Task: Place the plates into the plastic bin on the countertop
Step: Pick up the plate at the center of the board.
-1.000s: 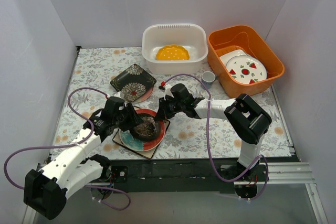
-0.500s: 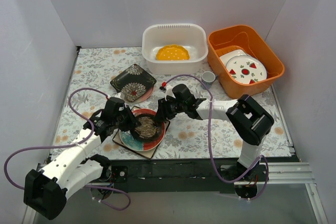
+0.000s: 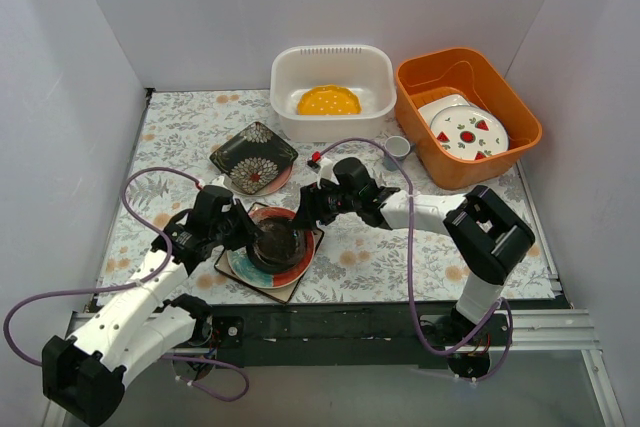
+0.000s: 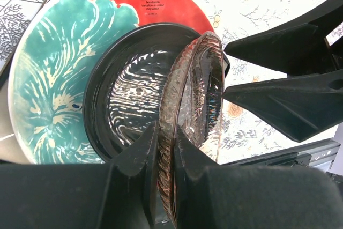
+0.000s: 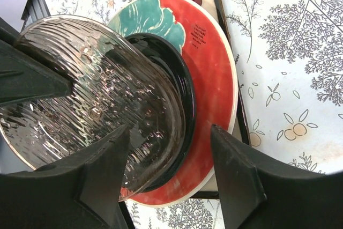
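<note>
A dark brown ribbed plate [image 4: 195, 95] stands tilted up on edge over the stack, and my left gripper [image 4: 166, 132] is shut on its near rim. In the right wrist view that brown plate [image 5: 91, 89] has its far edge between the open jaws of my right gripper [image 5: 170, 132]. Beneath lie a black round plate [image 4: 128, 95], a red and teal plate [image 5: 214, 63] and a square plate [image 3: 290, 292]. The plastic bin [image 3: 300, 55] at the back holds a yellow-orange plate [image 3: 328, 101]. A black flowered square plate [image 3: 254, 157] lies on the countertop [image 3: 180, 127].
An orange tub [image 3: 500, 82] with white fruit-marked plates [image 3: 462, 127] stands right of the bin. A small cup [image 3: 397, 148] sits in front of the gap between them. Purple cables loop off both arms over the leaf-printed surface.
My right gripper has opened off the brown plate's rim, and my left gripper has closed on the opposite rim. The plate now stands steeper over the stack.
</note>
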You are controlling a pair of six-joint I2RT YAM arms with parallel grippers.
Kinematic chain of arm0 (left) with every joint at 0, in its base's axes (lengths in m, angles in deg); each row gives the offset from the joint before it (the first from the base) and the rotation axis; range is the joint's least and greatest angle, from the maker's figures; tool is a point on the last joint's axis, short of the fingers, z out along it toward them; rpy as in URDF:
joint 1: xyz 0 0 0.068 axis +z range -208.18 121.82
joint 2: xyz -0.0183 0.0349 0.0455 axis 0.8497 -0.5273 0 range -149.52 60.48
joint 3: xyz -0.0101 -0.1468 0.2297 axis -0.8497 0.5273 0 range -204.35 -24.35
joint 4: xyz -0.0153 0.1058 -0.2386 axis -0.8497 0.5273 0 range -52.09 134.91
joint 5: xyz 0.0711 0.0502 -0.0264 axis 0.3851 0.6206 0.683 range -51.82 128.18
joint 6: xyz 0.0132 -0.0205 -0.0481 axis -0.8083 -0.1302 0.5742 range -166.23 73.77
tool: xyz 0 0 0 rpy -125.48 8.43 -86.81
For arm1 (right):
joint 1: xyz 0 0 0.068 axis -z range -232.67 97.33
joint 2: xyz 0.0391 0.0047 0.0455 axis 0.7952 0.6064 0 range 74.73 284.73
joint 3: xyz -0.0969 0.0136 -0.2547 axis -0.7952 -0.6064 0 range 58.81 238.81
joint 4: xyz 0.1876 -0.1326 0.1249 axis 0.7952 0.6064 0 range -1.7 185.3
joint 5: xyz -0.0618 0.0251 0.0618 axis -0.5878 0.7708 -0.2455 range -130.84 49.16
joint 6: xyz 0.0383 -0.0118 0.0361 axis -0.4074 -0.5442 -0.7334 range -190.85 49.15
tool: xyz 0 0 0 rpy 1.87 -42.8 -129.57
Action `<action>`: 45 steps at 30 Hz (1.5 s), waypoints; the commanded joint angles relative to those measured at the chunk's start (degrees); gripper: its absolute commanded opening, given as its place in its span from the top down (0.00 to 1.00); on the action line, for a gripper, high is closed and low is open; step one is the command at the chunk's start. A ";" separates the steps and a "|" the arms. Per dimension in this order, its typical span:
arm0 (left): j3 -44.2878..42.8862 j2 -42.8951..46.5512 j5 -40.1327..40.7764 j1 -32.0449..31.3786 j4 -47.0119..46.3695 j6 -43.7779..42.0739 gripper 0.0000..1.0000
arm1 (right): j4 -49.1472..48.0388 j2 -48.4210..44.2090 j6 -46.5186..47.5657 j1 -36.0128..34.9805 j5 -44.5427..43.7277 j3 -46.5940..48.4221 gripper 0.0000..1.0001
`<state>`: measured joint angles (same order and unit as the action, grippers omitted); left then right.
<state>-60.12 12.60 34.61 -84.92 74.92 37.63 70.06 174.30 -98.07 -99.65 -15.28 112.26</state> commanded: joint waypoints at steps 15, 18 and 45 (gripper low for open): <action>-5.89 2.18 1.64 -0.15 -0.36 -1.67 1.00 | -10.32 -9.12 -3.89 3.91 4.15 -7.57 0.27; -6.77 0.16 1.03 -0.15 -2.29 -2.47 1.00 | -10.33 -11.58 -3.80 5.06 3.53 -9.67 0.27; -23.73 -29.37 -7.15 -0.15 -23.21 -8.09 1.00 | 2.60 -38.92 0.77 13.93 -7.46 -26.20 0.09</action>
<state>-79.00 -15.73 29.19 -84.92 55.40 31.27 72.00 137.05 -98.86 -86.23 -21.14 87.04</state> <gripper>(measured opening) 0.098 0.896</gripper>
